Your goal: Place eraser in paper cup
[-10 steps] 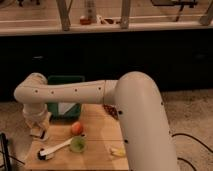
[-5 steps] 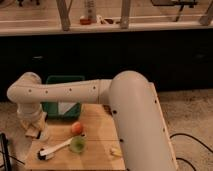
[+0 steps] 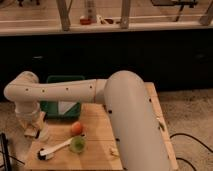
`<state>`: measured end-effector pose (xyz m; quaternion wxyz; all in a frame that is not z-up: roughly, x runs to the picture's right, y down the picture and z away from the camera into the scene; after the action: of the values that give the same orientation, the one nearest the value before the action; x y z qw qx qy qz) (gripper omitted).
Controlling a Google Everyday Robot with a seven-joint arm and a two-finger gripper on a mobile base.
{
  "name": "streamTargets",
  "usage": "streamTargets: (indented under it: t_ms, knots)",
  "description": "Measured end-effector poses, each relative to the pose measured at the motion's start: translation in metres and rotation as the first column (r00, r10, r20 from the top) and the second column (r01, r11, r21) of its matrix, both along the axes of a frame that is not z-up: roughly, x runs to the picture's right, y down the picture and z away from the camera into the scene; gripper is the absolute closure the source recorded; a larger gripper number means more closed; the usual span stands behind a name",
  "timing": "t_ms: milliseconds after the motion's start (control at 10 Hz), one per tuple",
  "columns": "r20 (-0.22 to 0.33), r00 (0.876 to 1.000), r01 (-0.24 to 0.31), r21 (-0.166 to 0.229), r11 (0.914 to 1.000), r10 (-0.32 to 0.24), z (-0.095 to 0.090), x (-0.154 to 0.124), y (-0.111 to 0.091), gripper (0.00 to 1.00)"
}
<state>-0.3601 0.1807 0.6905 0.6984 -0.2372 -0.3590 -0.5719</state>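
My arm reaches across the wooden table point(image 3: 95, 155) to its far left edge. The gripper point(image 3: 33, 131) hangs there below the white wrist, well above the table top. A small white shape point(image 3: 44, 133) stands right beside the gripper on its right and looks like the paper cup; the wrist partly hides it. I cannot pick out the eraser; it may be hidden at the gripper.
An orange ball point(image 3: 76, 128) and a small translucent green cup point(image 3: 77, 145) sit mid-table. A white tool with a dark end point(image 3: 53, 149) lies at the front left. A green bin point(image 3: 62, 102) stands at the back left. A small pale object point(image 3: 114, 150) lies beside my arm.
My arm has swung a little further left and its elbow end has shifted left. The gripper stays at the table's left edge. The ball, green cup and tool have not moved.
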Motion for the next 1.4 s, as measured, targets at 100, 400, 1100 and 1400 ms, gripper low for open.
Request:
streamTargets:
  t_ms: [100, 400, 1100, 1400]
  knots:
    - [-0.007, 1.0, 0.005, -0.005, 1.0, -0.005, 0.0009, 0.0001, 0.0011, 0.53]
    - [-0.016, 1.0, 0.005, -0.014, 0.9999, -0.005, 0.0041, 0.0016, 0.0011, 0.26]
    - [-0.013, 1.0, 0.006, -0.026, 0.9996, -0.007, 0.0086, 0.0039, 0.0023, 0.2]
    - [-0.013, 1.0, 0.001, -0.023, 0.9997, -0.001, 0.0092, 0.0073, 0.0008, 0.2]
